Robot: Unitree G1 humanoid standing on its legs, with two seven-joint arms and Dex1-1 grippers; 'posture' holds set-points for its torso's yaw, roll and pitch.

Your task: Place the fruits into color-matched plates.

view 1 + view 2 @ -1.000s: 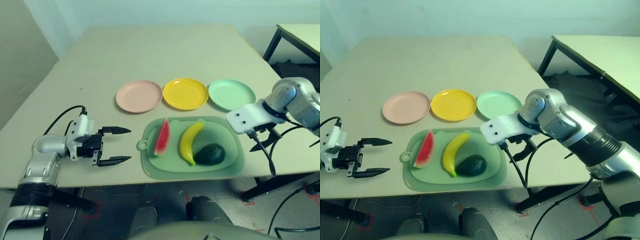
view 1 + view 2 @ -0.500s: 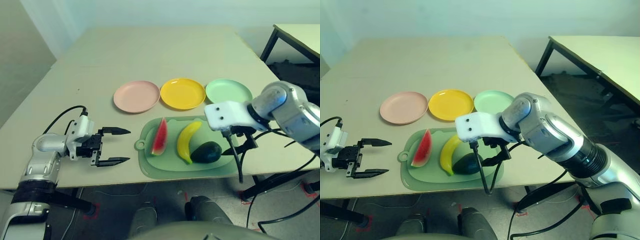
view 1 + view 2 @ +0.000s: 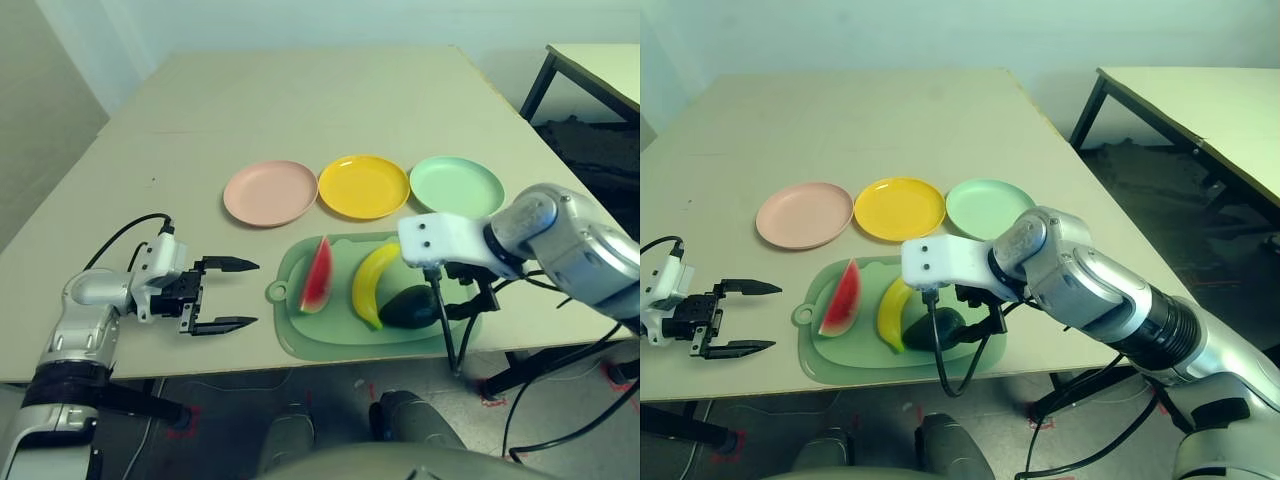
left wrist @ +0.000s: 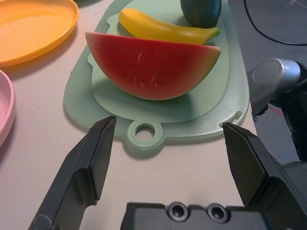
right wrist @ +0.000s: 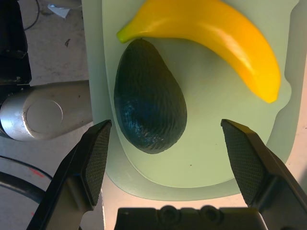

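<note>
On a green mat near the table's front edge lie a red watermelon wedge, a yellow banana and a dark green avocado. Behind the mat stand a pink plate, a yellow plate and a mint green plate, all bare. My right gripper hangs open just above the avocado, its fingers apart on either side of it and touching nothing. My left gripper is open, low over the table left of the mat, pointing at its loop handle.
A black cable hangs from my right wrist over the mat's front edge. Another table stands to the right. The table top stretches bare behind the plates.
My right arm has swung left from beside the mat's right edge to over the mat, ending above the avocado. The left arm has stayed put.
</note>
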